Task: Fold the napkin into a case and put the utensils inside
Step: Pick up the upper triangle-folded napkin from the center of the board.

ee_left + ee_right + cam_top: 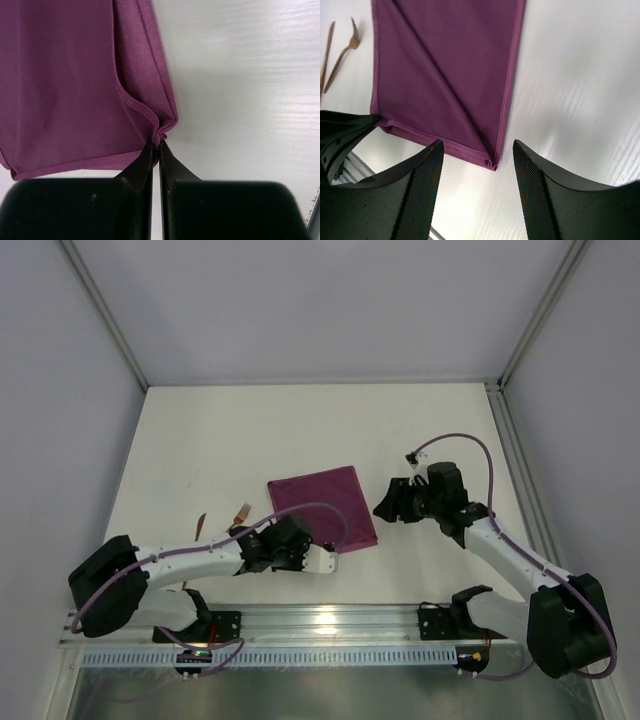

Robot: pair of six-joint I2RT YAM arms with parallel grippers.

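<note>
My left hand (pixel 157 149) pinches a corner of the napkin (pixel 65 80) just ahead; my right hand (pixel 477 146) hangs open over another.

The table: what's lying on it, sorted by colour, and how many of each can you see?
Purple: 1, the napkin
Copper: 2 in view, a fork and a slim piece
Total: 3
</note>
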